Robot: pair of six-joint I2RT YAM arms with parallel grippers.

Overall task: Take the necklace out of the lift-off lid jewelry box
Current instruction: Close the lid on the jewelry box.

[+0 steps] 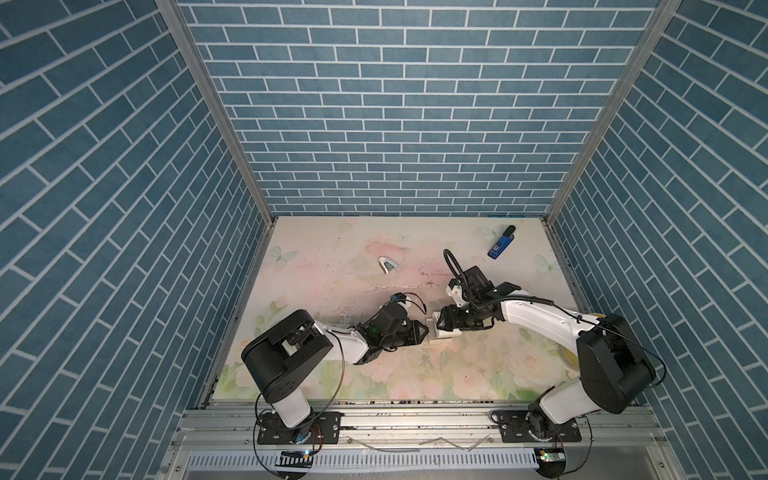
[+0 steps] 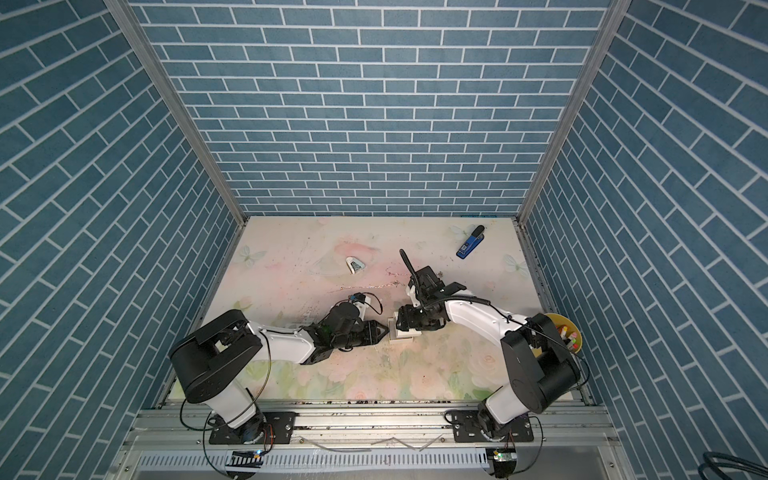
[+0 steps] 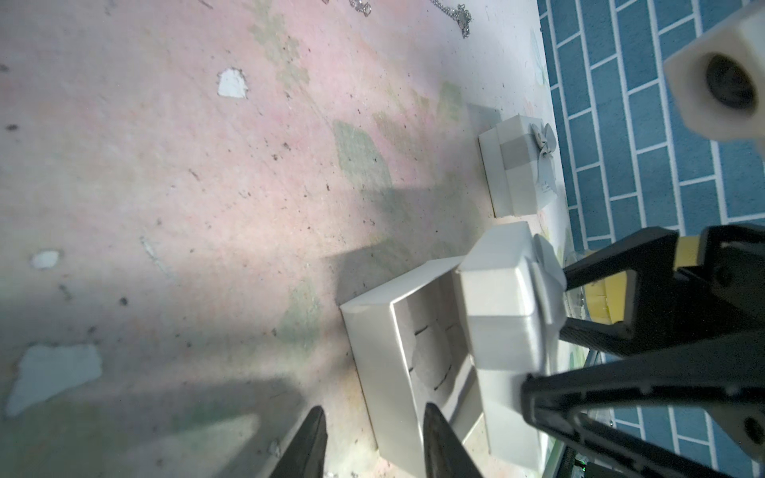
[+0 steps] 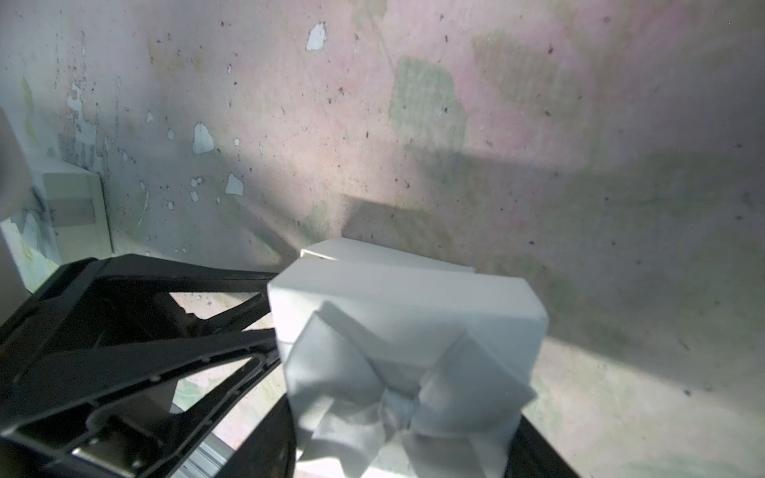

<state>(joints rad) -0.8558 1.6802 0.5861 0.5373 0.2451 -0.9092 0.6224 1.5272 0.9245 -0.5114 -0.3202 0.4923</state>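
Blue brick-pattern walls, three in number, enclose one floral table. We count two arms, the left arm and the right arm, reaching toward each other near the table's middle. One yellow bowl of coloured sticks sits at the right edge, partly behind the right arm. We count one opened jewelry box in two parts. Its base rests on the table, slotted insert exposed; its lid, bearing one bow, is grasped by its sides in the right gripper and held tilted over the base. The left gripper stands released, its two fingertips parted at the base's near wall. Each wrist view adds one shut box: a closed box with ribbon and bow, and a banded box; whether these are one box we cannot tell. One blue stapler lies near the back right corner, one small white object behind centre. The necklace lies outside the box, stretched on the table behind both grippers; we cannot tell whether its strands form one chain.
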